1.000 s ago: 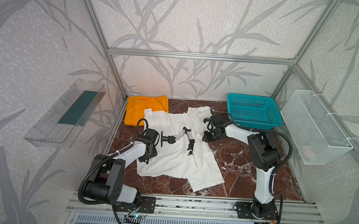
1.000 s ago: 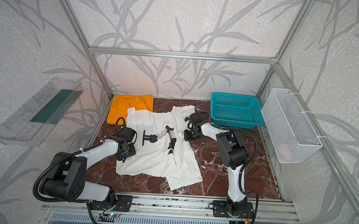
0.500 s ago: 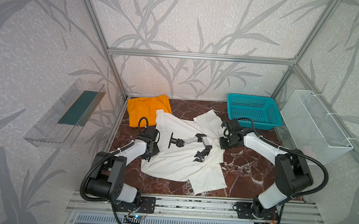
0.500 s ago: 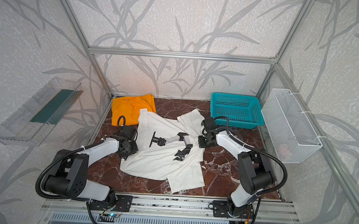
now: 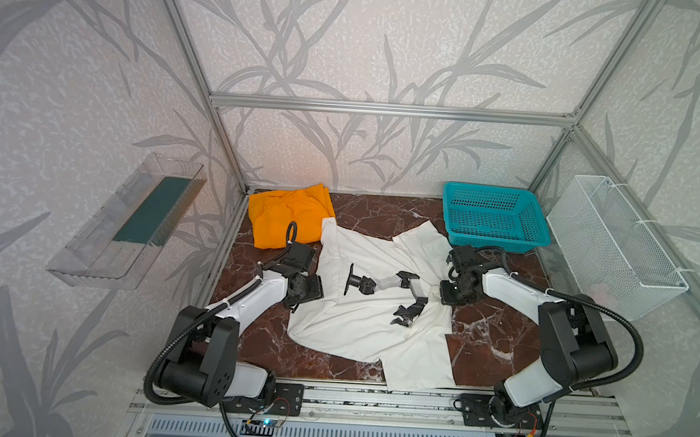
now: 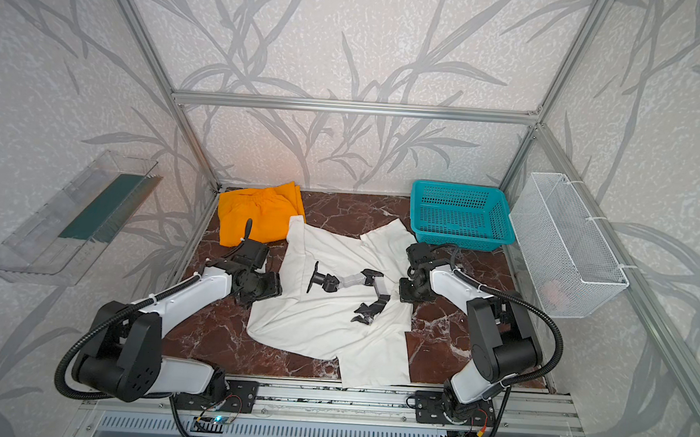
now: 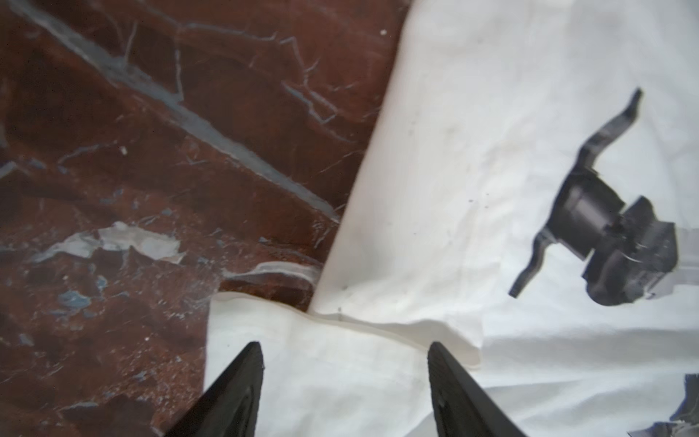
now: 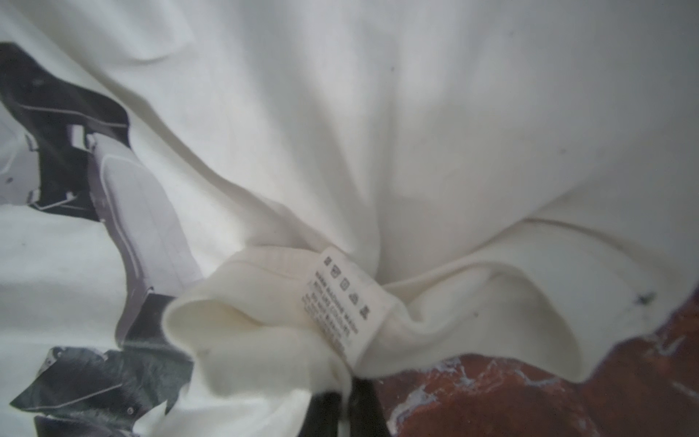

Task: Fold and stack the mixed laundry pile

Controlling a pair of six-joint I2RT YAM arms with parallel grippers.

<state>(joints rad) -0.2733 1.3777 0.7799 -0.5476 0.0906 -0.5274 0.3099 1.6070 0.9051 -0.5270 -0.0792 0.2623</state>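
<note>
Right gripper point(image 8: 346, 395) is clamping a bunched edge of the white shirt point(image 5: 354, 328) mid-right in frame, left gripper point(image 7: 346, 350) is hanging open over the opposite edge, needing a deep pinch before pulling taut.

From high above the front rail, both top views look steeply down on the whole marble worktop point(image 5: 382, 213) in near-identical framing, while each wrist camera hangs close over an edge of the white shirt point(image 7: 454, 170) also visible from above.

You see a teal basket point(image 5: 496, 242) at the desk's point(image 5: 382, 213) far right corner; a wire basket point(image 5: 629, 261) hangs just beside it.
</note>
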